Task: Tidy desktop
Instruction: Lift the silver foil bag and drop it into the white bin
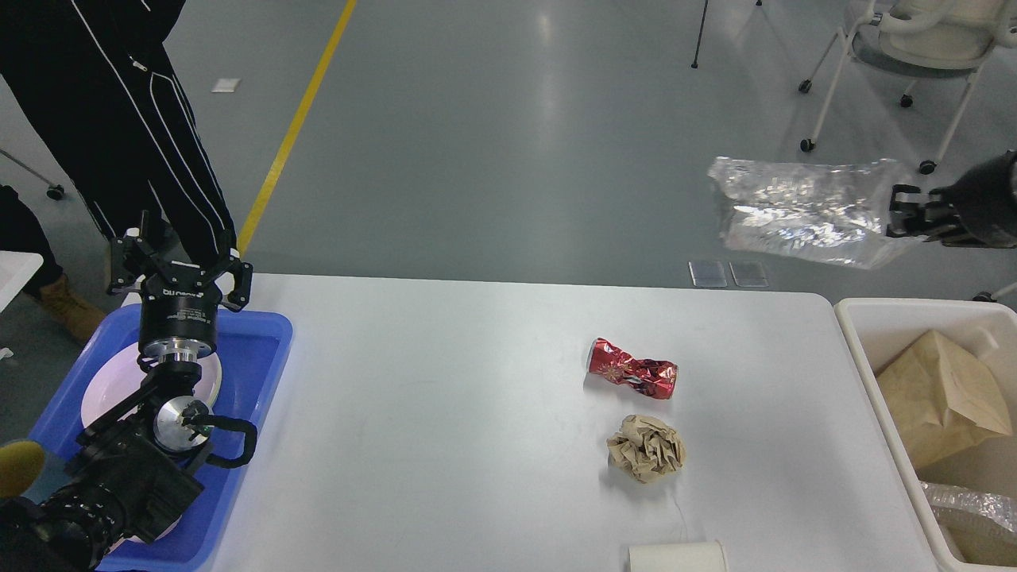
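On the white desktop [445, 413] lie a crushed red can [633, 373] and, just in front of it, a crumpled brown paper ball [647, 449]. A white roll [675, 556] pokes in at the front edge. My right gripper [902, 216] hangs in the air beyond the table's far right corner, shut on the end of a crinkled clear plastic bag [798, 210] that trails to its left. My left gripper [179, 254] stands open over the far end of the blue tray [262, 349], with nothing between its fingers.
A white plate [107, 389] lies in the blue tray under my left arm. A cream bin [866, 318] at the right holds a brown paper bag [941, 397] and plastic wrap. A person in black stands at the far left; a wheeled chair is at the far right.
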